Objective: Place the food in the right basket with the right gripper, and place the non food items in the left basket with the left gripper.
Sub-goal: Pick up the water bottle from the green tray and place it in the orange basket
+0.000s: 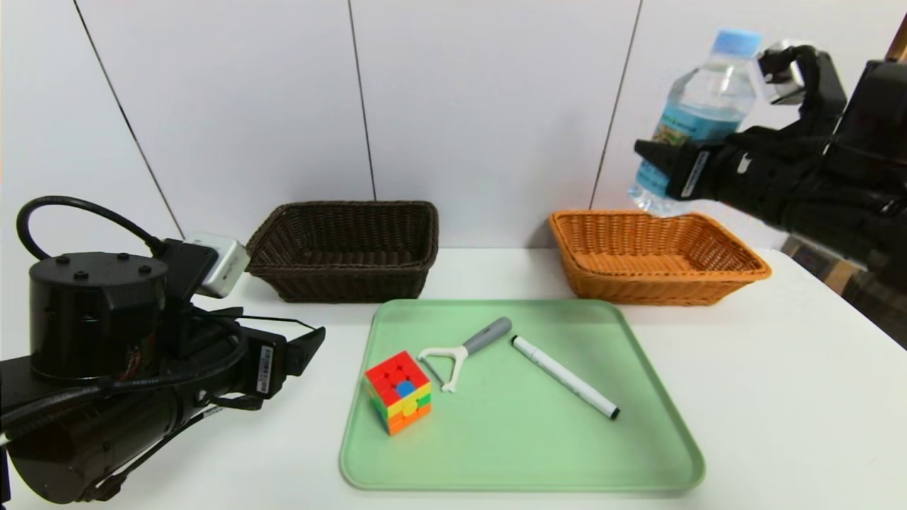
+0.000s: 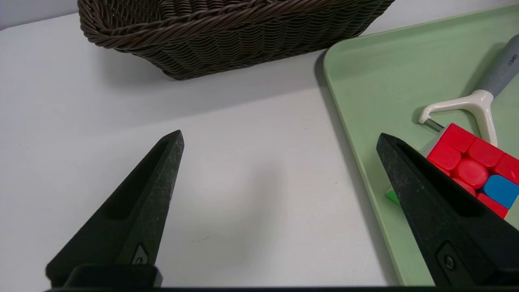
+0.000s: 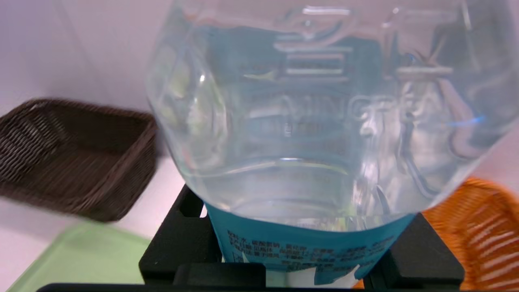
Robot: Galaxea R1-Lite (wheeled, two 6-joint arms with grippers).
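The water bottle (image 1: 705, 106) sits clamped between the 2 fingers of the right gripper (image 1: 655, 164), which pinch it at its blue label; its cap leans up and to the right. It hangs in the air above the back edge of the orange-tan basket (image 1: 655, 256), clear of the rim. On the green tray (image 1: 521, 453) lie the puzzle cube (image 1: 398, 392), the peeler (image 1: 464, 348) and the marker (image 1: 564, 376). The dark brown basket (image 1: 345, 249) stands behind the tray's left corner. The left gripper (image 2: 279, 140) rests low over the table (image 1: 779, 397) left of the tray, jaws spread wide, holding nothing.
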